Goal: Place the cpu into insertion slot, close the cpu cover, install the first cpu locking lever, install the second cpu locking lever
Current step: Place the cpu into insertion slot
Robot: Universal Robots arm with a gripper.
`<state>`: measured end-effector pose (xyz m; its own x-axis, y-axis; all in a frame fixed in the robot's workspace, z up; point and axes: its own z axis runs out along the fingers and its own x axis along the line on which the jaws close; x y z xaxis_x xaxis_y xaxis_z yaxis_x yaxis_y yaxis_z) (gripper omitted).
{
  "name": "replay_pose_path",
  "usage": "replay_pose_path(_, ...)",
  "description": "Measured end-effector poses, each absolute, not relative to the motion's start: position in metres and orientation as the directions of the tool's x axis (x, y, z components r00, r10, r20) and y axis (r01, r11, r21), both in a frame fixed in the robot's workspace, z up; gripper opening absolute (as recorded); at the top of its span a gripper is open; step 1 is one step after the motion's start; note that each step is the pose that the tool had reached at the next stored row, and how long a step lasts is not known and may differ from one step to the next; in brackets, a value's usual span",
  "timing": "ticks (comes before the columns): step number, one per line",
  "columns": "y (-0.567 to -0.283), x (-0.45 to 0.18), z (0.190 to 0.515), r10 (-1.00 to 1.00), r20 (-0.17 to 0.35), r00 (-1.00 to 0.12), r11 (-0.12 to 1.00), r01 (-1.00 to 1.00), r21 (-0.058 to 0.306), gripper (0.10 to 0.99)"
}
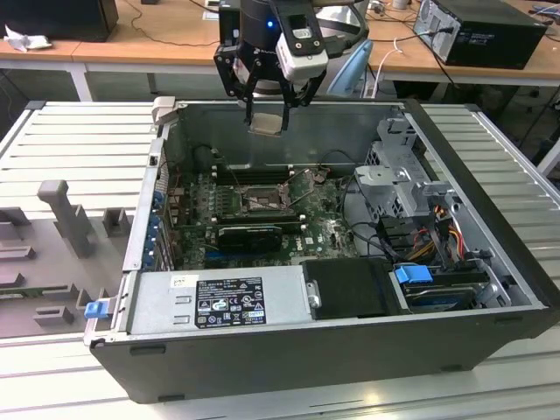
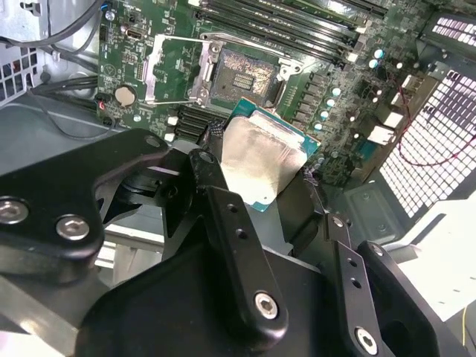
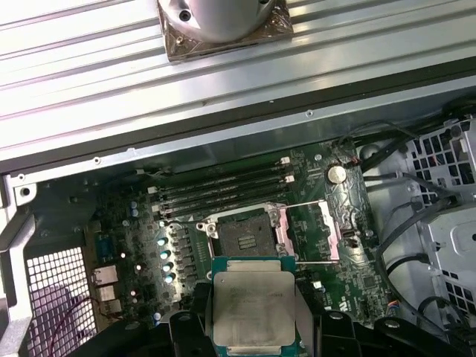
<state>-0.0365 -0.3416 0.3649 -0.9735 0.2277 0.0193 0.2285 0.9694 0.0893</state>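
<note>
The cpu (image 1: 265, 122), one chip, hangs level in the air over the far side of the open computer case (image 1: 350, 350), pinched by opposite edges in the jaws. Below on the motherboard (image 3: 349, 275), one insertion slot (image 3: 245, 234) lies bare, its one cpu cover (image 3: 309, 230) swung open alongside. Memory slots (image 3: 223, 190) run just beyond the slot, with cables (image 3: 394, 230) off to one side.

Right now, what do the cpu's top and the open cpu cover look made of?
The cpu: pale silvery metal top, matte and slightly smudged, on a green board edge, likely laminate. The cpu cover: thin metal frame, probably steel, with bright glints along its edges.
</note>
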Motion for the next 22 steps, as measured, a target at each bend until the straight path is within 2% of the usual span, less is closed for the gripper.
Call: replay_pose_path(22,-0.3416,-0.0365,0.3649,0.256,0.019,-0.966,0.962,0.257,0.089,0.533)
